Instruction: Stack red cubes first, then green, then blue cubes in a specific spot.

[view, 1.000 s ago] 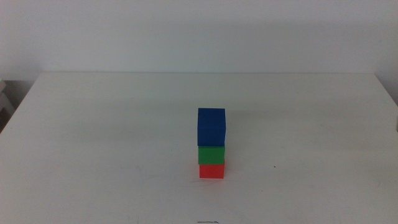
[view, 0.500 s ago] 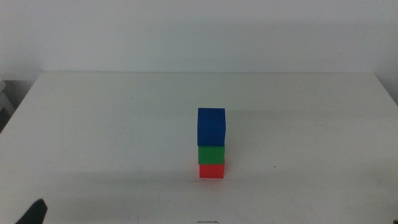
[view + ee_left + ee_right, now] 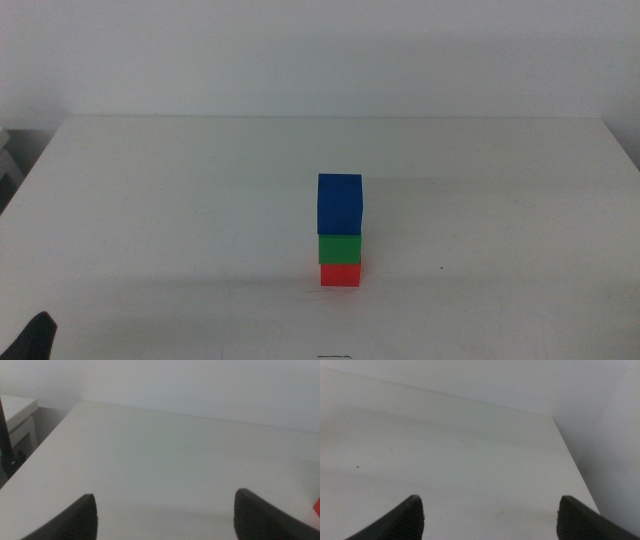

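Left gripper, jaws spread wide and empty, sits at the table's 7 o'clock corner; the stack stands well off toward its 2 o'clock. Right gripper, equally wide and empty, faces bare tabletop. Red cube at the bottom, green cube on it, blue cube on top, all unmarked.

So the table is just a plain white matte top, and the only thing sitting straight on it is the red cube, a bit toward the near edge and roughly centred side to side. That red cube is the base of a little tower, with the green cube on it and the blue cube on top of that, so neither of those touches the tabletop. There's a tiny dark speck on the surface just off to the right of the red cube.
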Controlling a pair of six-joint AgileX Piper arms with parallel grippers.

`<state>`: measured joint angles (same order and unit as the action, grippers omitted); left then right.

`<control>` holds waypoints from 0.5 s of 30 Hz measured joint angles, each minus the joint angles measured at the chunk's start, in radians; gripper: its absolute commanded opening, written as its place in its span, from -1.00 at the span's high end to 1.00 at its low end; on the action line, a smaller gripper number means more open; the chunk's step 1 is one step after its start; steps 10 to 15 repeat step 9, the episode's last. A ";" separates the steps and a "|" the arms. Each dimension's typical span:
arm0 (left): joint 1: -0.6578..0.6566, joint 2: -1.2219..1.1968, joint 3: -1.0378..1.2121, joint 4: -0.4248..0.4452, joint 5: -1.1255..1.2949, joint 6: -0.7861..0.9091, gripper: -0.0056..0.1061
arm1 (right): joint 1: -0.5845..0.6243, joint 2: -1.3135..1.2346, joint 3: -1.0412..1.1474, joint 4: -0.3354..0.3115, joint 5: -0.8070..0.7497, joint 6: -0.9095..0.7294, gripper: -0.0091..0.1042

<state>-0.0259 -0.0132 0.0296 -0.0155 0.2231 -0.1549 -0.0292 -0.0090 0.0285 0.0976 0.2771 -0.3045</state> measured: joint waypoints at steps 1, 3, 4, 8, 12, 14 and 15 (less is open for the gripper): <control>0.000 0.000 0.000 0.000 0.000 0.000 -0.78 | 0.000 0.000 0.000 0.002 -0.002 0.000 -0.37; 0.000 0.000 0.000 0.006 0.000 0.000 -0.78 | 0.000 0.000 0.000 0.002 -0.002 0.000 -0.37; 0.000 0.000 0.000 0.007 0.000 0.000 -0.78 | 0.000 0.000 0.000 0.002 -0.002 0.000 -0.37; 0.000 0.000 0.000 0.035 0.000 0.000 -0.78 | 0.000 0.000 0.000 0.003 -0.002 0.000 -0.37; 0.000 0.000 0.000 0.036 0.000 0.000 -0.78 | 0.000 0.000 0.000 0.003 -0.002 0.000 -0.37; 0.000 0.000 0.000 0.036 0.000 0.000 -0.78 | 0.000 0.000 0.000 0.003 -0.002 0.000 -0.37; 0.000 0.000 0.000 0.036 0.000 0.000 -0.78 | 0.000 0.000 0.000 0.003 -0.002 0.000 -0.37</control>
